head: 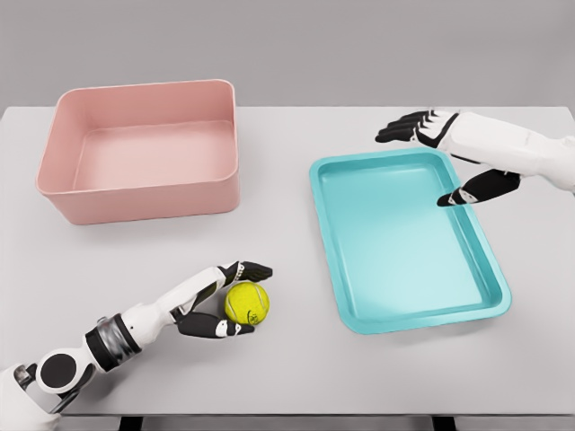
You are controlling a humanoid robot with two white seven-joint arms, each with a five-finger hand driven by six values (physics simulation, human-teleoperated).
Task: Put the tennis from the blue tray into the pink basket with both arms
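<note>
The left arm enters from the lower left corner, its white forearm angled up and to the right, with a grey ribbed wrist joint behind it. The left hand lies low, palm turned sideways, its black fingers curved above and the thumb below (the 2 forming a cupped clamp). The right arm reaches in from the right edge, forearm pointing left. The right hand is spread, fingers extended leftward, thumb hanging down apart.
</note>
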